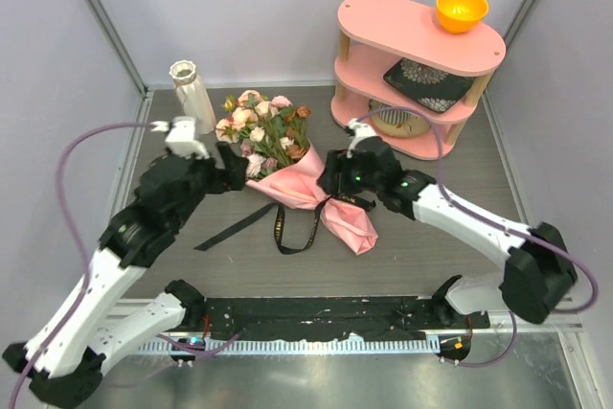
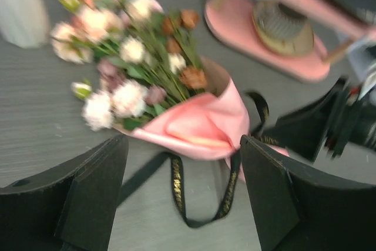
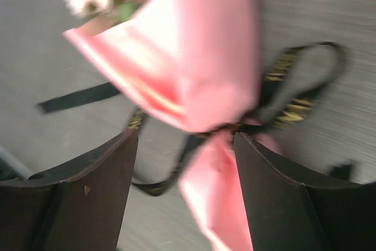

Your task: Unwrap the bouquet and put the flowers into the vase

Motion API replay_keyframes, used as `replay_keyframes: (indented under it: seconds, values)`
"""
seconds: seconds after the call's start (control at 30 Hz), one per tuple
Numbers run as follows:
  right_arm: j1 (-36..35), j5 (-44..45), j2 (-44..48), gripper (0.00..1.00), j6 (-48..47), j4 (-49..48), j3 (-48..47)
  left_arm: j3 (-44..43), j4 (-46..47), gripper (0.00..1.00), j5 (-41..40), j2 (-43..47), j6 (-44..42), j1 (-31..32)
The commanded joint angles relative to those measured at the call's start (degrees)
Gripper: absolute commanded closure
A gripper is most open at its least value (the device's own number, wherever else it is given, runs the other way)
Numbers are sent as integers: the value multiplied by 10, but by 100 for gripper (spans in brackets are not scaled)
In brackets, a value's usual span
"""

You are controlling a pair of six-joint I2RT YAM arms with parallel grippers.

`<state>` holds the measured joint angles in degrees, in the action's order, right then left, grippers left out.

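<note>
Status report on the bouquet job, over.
Left gripper and right gripper: jaws open, empty, flanking bouquet. Bouquet flat on table, wrapped and tied. Vase upright, nothing blocking it.

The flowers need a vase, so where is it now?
In the overhead view the vase stands upright at the far left of the table, just left of the bouquet and beyond the left end effector.
</note>
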<state>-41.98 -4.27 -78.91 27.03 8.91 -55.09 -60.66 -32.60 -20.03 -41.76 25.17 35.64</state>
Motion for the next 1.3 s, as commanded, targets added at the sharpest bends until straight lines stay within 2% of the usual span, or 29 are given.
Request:
replay_keyframes:
  seconds: [0.0,0.03,0.07,0.13,0.17,0.33,0.4,0.5,0.63,0.8,0.9,1.0,1.17,1.23,1.27]
  values:
    - [73,159,71,28,-49,100,56,10,47,19,181,-131,19,1]
    - [89,140,88,29,-50,104,65,6,47,21,233,-161,22,1]
    - [101,124,93,30,-51,112,77,-1,35,23,254,-227,32,4]
    - [119,90,97,31,-61,117,87,-12,44,26,276,-279,35,29]
    - [119,77,97,31,-65,117,89,-13,53,26,276,-322,41,43]
    - [119,31,60,34,-87,108,87,13,164,26,305,-414,94,103]
    - [119,16,42,36,-89,94,83,18,174,28,287,-448,105,116]
    - [118,-4,28,48,-87,77,80,27,181,32,244,-470,108,144]
    - [111,-22,22,57,-90,60,75,54,212,39,230,-482,138,153]
    - [104,38,35,89,-90,70,67,97,238,52,183,-480,165,153]
    - [103,64,65,99,-85,73,60,120,256,56,162,-475,180,153]
    - [103,68,103,99,-76,61,61,131,259,59,147,-481,192,153]
    - [103,17,143,98,-44,6,82,103,224,65,127,-510,198,153]
    - [104,31,133,83,-18,4,76,100,214,70,122,-511,201,153]
    - [104,59,123,57,-9,9,71,100,213,73,117,-510,203,153]
